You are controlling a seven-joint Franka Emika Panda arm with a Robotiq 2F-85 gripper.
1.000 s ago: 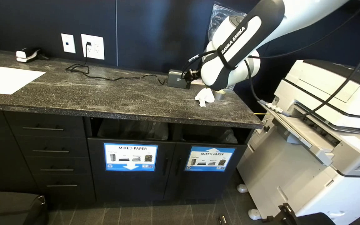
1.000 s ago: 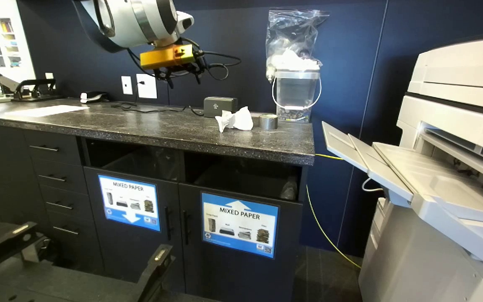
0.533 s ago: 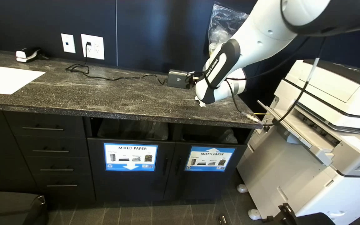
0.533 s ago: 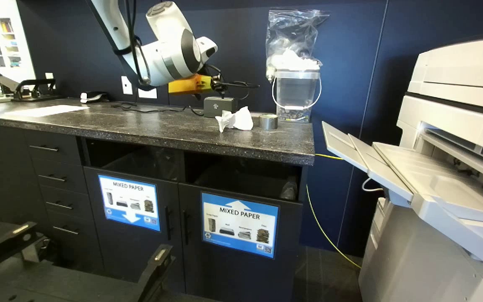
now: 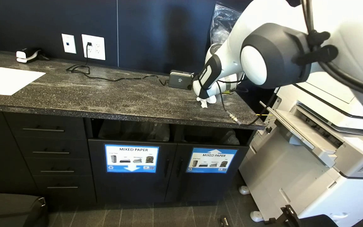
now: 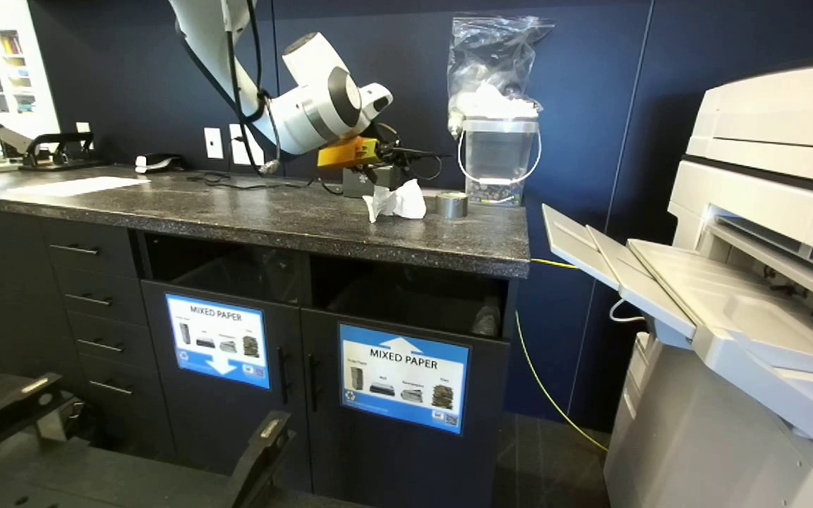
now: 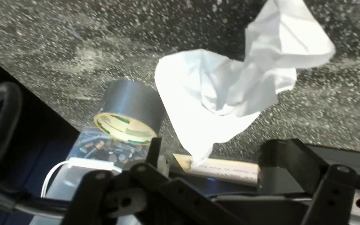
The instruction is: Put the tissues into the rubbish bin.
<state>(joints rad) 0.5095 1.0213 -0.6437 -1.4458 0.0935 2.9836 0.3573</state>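
Both exterior views face the counter (image 5: 118, 94) from its front; wrist view, closer.

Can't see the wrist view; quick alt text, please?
Crumpled white tissue lies ungripped on a dark speckled counter, from the middle to the upper right, with the open end effector at the bottom. A grey tape roll sits left of the tissue, and a partly hidden clear bucket is at lower left.

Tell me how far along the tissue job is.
Done: nothing visible; crumpled white tissue lies on the counter. In hand: the pickup; jaws stand open near the tissue, holding nothing. Left: grasp it, then likely drop it into a MIXED PAPER bin, whose contents are unclear.
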